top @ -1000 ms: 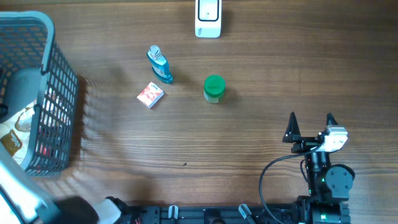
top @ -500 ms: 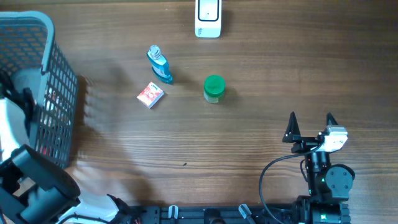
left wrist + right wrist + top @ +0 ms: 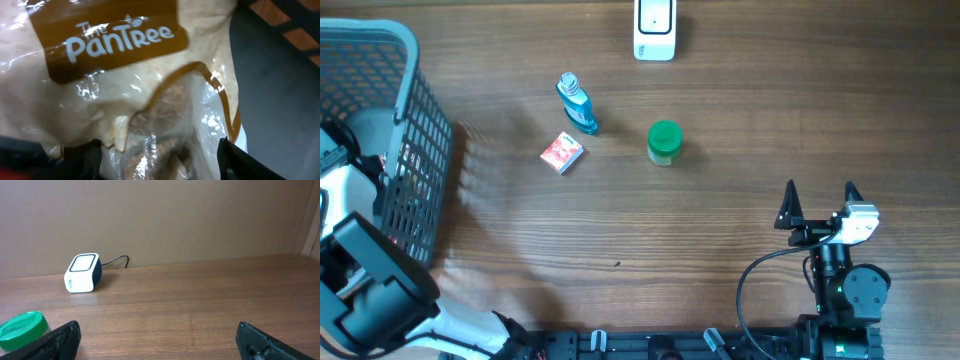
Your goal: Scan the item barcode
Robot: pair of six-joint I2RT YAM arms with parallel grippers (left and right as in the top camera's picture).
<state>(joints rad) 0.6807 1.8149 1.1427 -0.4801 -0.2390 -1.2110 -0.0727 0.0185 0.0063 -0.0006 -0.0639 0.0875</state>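
**Left pincer down in the basket over a snack bag, right pincer idle**

Brown wood-grain table [image 3: 720, 250] fills the overhead view, with a plain brown wall behind it in the right wrist view. At the table's left edge stands a grey plastic mesh basket [image 3: 415, 130], and the left arm reaches down into it. The left pincer [image 3: 160, 155] hangs right over a clear plastic bag with a brown "The PanTree" label [image 3: 125, 75]. The bag lies between its two dark fingertips [image 3: 92, 152], which stand apart at either side of it. I cannot tell whether they press on the bag or only flank it.

The right pincer [image 3: 820, 187] sits near the front right of the table, its jaws spread wide and nothing between them. Far ahead of it and to its left, at the table's back edge, is a white box-shaped scanner with a dark cable [image 3: 82, 273]. Nearer, also ahead and left of it, stands a green-lidded round jar [image 3: 664, 142]. Further left lie a small blue bottle with a clear cap [image 3: 577, 103] and, just beside that, a small red-and-white box [image 3: 562, 152]
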